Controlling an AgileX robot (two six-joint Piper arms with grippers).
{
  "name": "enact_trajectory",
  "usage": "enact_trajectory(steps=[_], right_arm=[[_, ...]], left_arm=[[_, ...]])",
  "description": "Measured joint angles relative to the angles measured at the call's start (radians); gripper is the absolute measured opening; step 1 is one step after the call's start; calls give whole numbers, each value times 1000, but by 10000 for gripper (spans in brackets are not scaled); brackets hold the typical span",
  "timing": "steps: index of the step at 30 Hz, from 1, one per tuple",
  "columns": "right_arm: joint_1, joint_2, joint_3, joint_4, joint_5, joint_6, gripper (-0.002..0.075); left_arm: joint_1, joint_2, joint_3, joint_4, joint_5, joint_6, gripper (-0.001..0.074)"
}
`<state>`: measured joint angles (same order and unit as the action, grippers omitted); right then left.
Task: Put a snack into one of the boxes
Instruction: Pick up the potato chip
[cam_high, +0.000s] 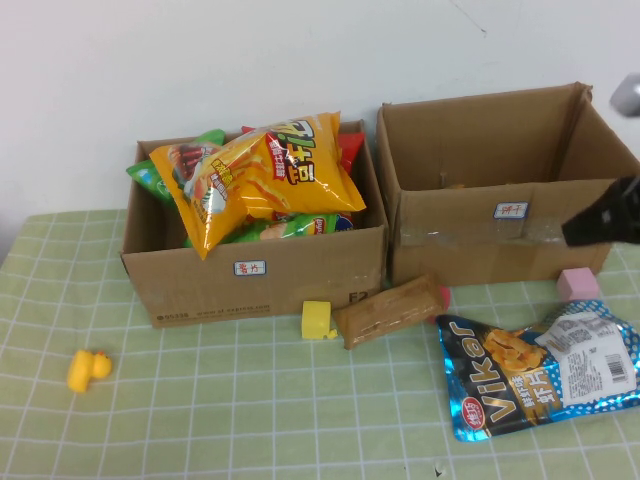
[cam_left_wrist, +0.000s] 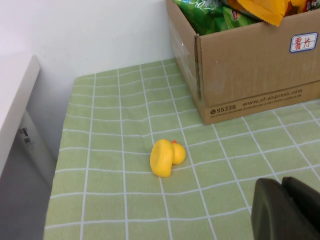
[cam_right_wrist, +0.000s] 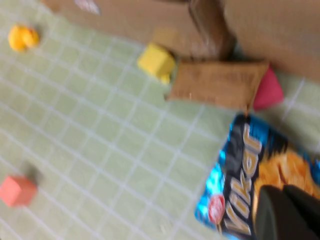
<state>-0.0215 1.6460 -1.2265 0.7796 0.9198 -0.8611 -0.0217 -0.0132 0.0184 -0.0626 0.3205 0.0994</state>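
Observation:
A blue Viker chips bag (cam_high: 540, 375) lies flat on the green checked cloth at the front right, also seen in the right wrist view (cam_right_wrist: 247, 165). A brown snack bar (cam_high: 390, 310) lies in front of the gap between the two cardboard boxes. The left box (cam_high: 255, 280) is heaped with snack bags, an orange one (cam_high: 260, 175) on top. The right box (cam_high: 480, 235) looks nearly empty. My right gripper (cam_high: 600, 222) hangs in front of the right box's right end, shut and empty, over the Viker bag in its wrist view (cam_right_wrist: 287, 215). My left gripper (cam_left_wrist: 285, 207) is shut, empty, over the cloth left of the left box.
A yellow duck (cam_high: 87, 369) sits at the front left, near my left gripper (cam_left_wrist: 167, 157). A yellow block (cam_high: 316, 319) lies beside the bar, a pink block (cam_high: 577, 284) by the right box, a small red block (cam_right_wrist: 267, 95) at the bar's end, an orange cube (cam_right_wrist: 17, 190) nearer.

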Motion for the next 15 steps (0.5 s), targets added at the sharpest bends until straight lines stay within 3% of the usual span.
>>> enact_trajectory(steps=[4,8,15], right_arm=[[8,30,0,-109,29,12,-2],[27,64,0,-202,76,-90,-2],[252,120,0,-485,112,-207,-2]], left_arm=[[0,0,0,0,0,0,-3],[0,0,0,0,0,0,-3],[0,0,0,0,0,0,-3]])
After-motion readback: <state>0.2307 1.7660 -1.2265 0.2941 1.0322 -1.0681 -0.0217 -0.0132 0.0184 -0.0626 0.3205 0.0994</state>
